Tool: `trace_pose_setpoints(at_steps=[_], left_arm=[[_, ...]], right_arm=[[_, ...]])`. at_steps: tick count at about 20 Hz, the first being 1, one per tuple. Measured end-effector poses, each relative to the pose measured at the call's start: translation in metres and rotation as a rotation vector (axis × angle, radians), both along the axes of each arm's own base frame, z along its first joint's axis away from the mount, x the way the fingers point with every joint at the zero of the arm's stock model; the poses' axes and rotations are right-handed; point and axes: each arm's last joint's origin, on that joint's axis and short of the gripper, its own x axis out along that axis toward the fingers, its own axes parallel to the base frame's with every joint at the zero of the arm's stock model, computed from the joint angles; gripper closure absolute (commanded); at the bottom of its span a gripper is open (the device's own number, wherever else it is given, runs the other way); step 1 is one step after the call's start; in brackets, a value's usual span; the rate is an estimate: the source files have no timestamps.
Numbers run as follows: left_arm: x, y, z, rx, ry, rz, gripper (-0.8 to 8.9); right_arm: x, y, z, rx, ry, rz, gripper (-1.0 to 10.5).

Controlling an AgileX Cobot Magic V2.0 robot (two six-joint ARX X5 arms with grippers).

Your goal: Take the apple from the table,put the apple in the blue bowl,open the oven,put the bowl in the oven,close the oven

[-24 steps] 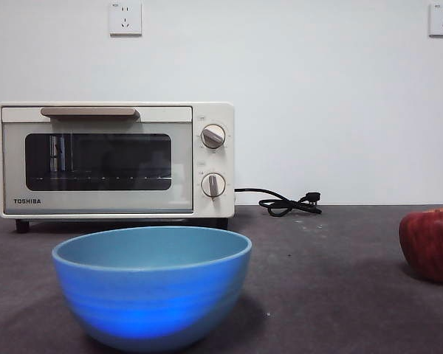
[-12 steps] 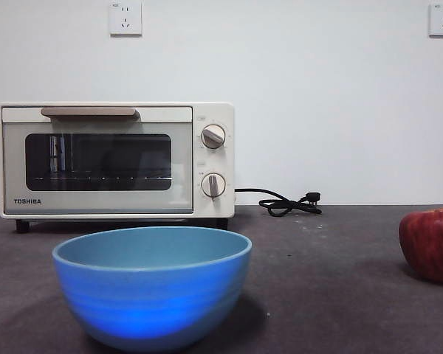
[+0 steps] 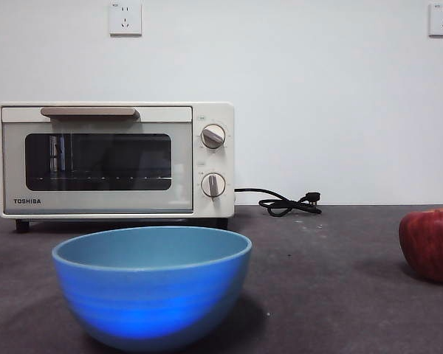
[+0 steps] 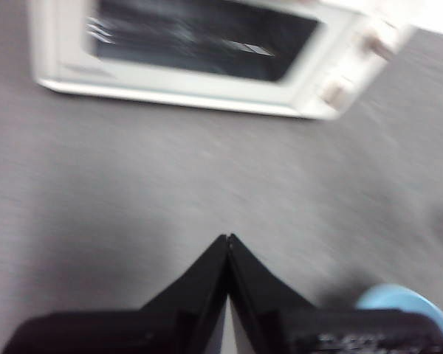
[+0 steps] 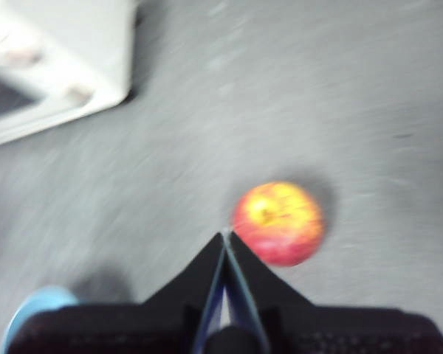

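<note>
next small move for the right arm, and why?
Probably open the right gripper and drop toward the apple. Its jaws are shut, and the apple sits loose on the table, apart from the empty blue bowl. The oven door is shut, so the apple likely comes first.

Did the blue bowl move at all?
No. The blue bowl sits in the same spot below the oven, as before.

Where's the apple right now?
The apple sits on the table at the front view's right edge, well apart from the blue bowl; the shut right gripper is still well up and away from it.
</note>
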Motion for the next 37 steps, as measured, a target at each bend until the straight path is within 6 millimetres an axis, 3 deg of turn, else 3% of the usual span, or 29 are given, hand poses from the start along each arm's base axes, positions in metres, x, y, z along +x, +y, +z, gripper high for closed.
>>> trace_pose_setpoints(at_steps=[4,9,14,16,24,34,35,37], left_arm=[[0.012,-0.005,-0.009,-0.121,0.105,-0.153,8.18],[0.023,-0.005,-0.02,-0.159,0.227,-0.149,8.18],[0.025,-0.005,-0.022,-0.163,0.251,-0.146,8.18],[0.025,-0.005,-0.022,-0.163,0.251,-0.146,8.18],[0.024,-0.005,-0.023,-0.162,0.266,-0.147,8.18],[0.024,-0.005,-0.023,-0.157,0.264,-0.151,8.18],[0.024,-0.005,-0.023,-0.157,0.264,-0.151,8.18],[0.024,-0.005,-0.023,-0.156,0.264,-0.151,8.18]], right_arm=[[0.02,0.001,-0.01,-0.03,0.153,0.058,8.1],[0.047,0.006,-0.031,-0.101,0.333,0.106,8.1],[0.072,0.023,-0.044,-0.227,0.413,0.144,4.5],[0.08,0.032,-0.05,-0.251,0.437,0.178,3.8],[0.111,0.058,-0.081,-0.396,0.481,0.209,3.8],[0.136,0.066,-0.121,-0.412,0.562,0.209,3.8],[0.137,0.066,-0.121,-0.418,0.561,0.206,4.0],[0.136,0.066,-0.121,-0.424,0.563,0.203,6.1]])
